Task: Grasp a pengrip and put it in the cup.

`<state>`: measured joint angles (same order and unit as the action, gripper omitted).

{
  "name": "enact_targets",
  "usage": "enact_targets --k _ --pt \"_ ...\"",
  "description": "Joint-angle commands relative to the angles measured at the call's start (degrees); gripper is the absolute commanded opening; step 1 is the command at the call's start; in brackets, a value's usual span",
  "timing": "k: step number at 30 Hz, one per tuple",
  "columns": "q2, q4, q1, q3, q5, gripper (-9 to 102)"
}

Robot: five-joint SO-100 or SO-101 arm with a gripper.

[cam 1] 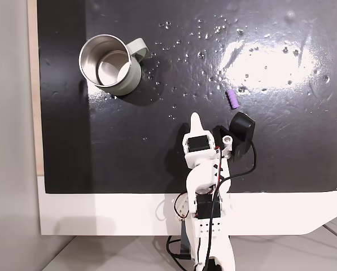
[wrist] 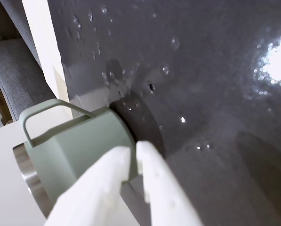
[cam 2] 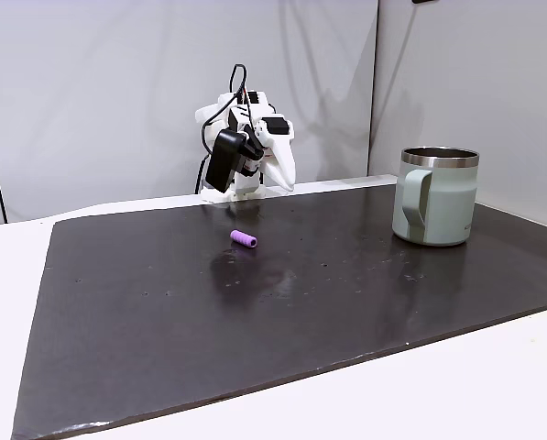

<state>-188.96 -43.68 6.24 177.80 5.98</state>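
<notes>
On dark mat: pengrip (cam 1: 232,99) tiny, purple, ribbed | lying flat

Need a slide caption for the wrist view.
Wrist view: white hand with fingers nearly together, aimed at the pale green cup on the dark mat.

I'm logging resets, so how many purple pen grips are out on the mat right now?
1. The pengrip lies on the dark mat, right of the cup in the top-down fixed view and just ahead of the gripper. The cup's floor is partly hidden, so another could sit inside.
</notes>
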Motion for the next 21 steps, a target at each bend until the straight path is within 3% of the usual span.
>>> enact_targets --k 1,9,16,21 --pt "-1.1 0.0 0.2 -0.3 -0.1 0" --pt "-1.1 -0.2 -0.4 -0.3 -1.0 0" --pt "-0.8 -6.5 -1.6 -6.2 5.6 0" --pt "11.2 -8.3 -2.8 -17.2 8.4 0"
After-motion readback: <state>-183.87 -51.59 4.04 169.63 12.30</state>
